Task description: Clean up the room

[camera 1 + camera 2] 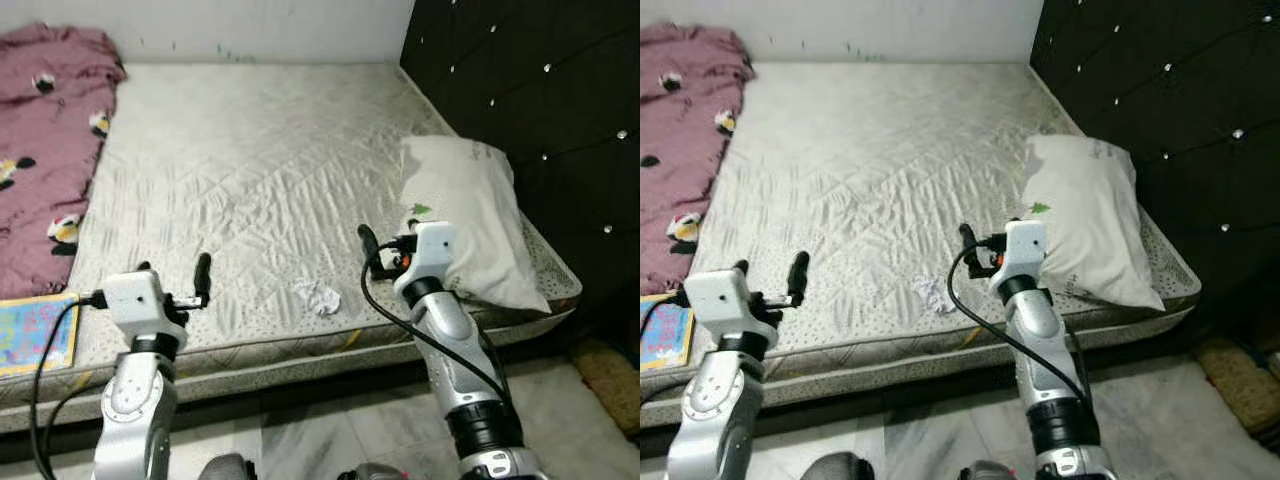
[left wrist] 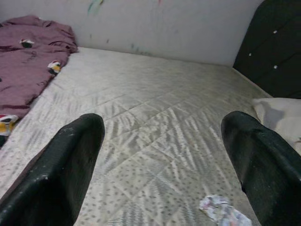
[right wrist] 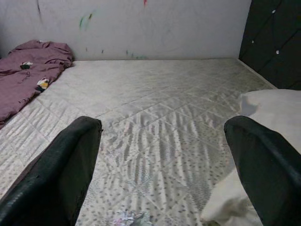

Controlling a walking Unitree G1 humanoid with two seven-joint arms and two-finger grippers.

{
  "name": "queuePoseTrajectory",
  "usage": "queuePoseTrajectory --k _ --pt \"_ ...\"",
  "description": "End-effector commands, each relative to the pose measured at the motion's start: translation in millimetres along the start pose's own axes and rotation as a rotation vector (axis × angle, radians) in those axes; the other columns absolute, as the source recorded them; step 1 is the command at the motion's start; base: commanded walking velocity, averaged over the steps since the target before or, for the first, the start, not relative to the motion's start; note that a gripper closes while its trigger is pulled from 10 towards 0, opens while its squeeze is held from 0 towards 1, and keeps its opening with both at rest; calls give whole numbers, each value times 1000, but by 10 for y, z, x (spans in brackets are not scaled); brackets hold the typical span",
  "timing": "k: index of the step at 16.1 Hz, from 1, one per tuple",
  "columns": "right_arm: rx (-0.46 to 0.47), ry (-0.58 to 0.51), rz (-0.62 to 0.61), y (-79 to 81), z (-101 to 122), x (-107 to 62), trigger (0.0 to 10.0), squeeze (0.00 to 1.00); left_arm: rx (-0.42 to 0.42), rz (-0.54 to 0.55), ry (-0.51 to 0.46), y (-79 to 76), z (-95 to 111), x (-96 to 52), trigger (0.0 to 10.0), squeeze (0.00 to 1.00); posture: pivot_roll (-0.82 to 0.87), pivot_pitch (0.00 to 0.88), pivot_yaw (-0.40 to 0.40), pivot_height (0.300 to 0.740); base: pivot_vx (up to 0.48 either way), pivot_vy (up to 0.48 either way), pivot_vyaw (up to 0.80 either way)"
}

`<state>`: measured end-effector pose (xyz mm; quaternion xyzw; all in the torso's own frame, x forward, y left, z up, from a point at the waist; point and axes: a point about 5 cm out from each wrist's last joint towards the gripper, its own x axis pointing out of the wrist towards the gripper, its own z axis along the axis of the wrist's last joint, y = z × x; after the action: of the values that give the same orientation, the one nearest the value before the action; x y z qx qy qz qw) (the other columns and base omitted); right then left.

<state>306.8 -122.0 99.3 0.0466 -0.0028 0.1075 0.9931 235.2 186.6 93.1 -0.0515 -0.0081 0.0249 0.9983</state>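
Two grippers hover over the near edge of the bed (image 1: 260, 150) in the left eye view; the left gripper (image 1: 175, 283) is at about 8 o'clock, the right gripper (image 1: 385, 248) at 4 o'clock, just beside the pillow (image 1: 470, 210); between them, near the mattress edge, lies a crumpled paper (image 1: 316, 296), which I judge to be the litter in hand; the step looks like the approach, nothing grasped yet; a purple blanket (image 1: 45, 150) is heaped at 9 o'clock, a colourful book (image 1: 35, 330) sits at the near left corner, and a black headboard (image 1: 540, 110) stands at 2 o'clock.

Right eye view: same layout; the paper lies nearer the right gripper, so that arm probably should drop toward it.

Left wrist view: the jaws stand wide apart, empty, with the paper low at 5 o'clock beside one finger (image 2: 61, 174); the pillow shows at 3 o'clock.

Right wrist view: jaws likewise wide apart and empty; the paper peeks in at 6 o'clock, the pillow crowds 4 o'clock and could snag a finger (image 3: 263, 169) on the descent.
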Motion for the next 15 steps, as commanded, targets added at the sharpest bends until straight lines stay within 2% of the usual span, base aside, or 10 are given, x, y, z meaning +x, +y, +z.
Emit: queuePoseTrajectory --k 1,9,15 --pt "0 1 -12 -24 11 6 10000 0 -1 -7 -13 -10 36 7 10000 0 36 36 -67 740 270 0 0" --pt "-4 -2 -15 -33 24 5 10000 0 -6 -7 -8 -15 33 5 10000 0 31 42 -67 740 289 0 0" --pt "-1 -6 -22 -39 31 7 10000 0 -6 -7 -5 -11 31 13 10000 0 28 44 -65 740 0 0 0"
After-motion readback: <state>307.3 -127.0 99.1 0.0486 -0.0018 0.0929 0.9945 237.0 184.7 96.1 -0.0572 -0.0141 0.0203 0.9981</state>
